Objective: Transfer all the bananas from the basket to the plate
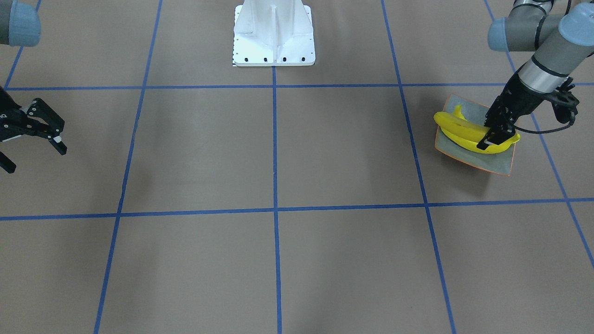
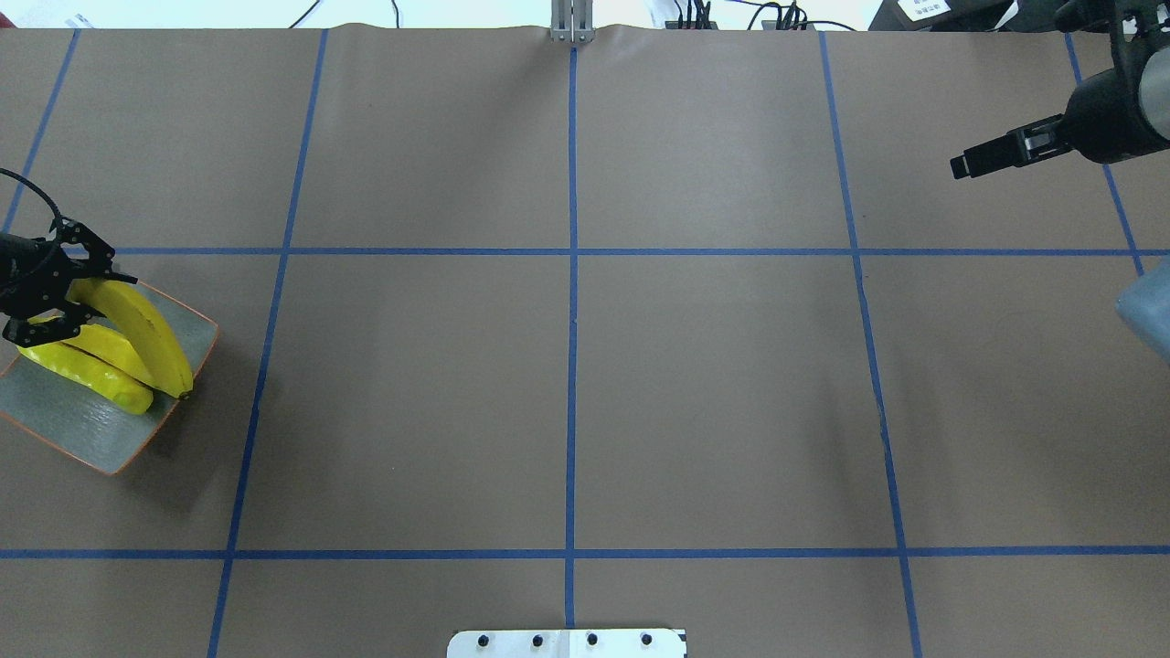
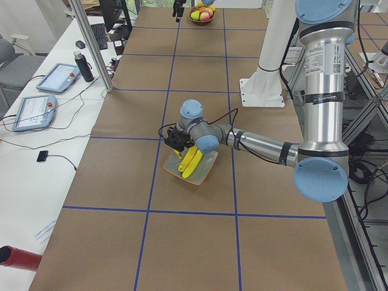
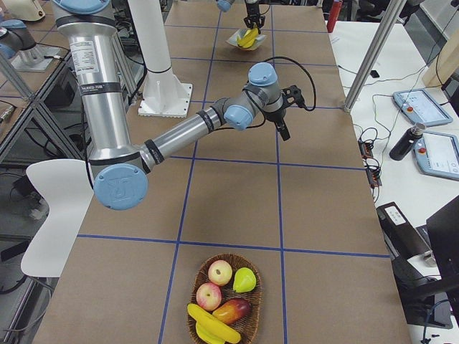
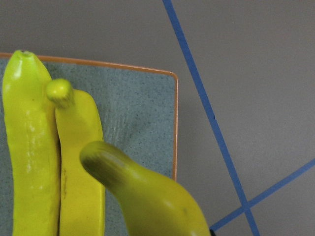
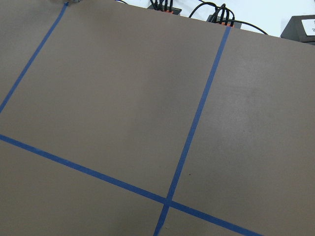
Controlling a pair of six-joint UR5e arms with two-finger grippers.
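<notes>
The grey-green plate (image 2: 82, 425) with its orange rim sits at the table's left side. Two yellow bananas (image 2: 91, 370) lie side by side on it. A third banana (image 2: 146, 334) hangs above them, and my left gripper (image 2: 105, 297) is shut on it. The left wrist view shows that held banana (image 5: 152, 196) close up, above the two lying bananas (image 5: 29, 147) and the plate (image 5: 133, 113). The wicker basket (image 4: 252, 315) at the table's right end holds another banana (image 4: 211, 331). My right gripper (image 1: 35, 157) hovers open and empty, short of the basket.
The basket also holds two apples (image 4: 215, 283), a green pear (image 4: 244, 279) and a mango (image 4: 231, 310). The robot's white base (image 1: 274, 35) stands at mid-table. Blue tape lines cross the brown table. Tablets, a bottle and cables lie on the side bench (image 4: 430, 129).
</notes>
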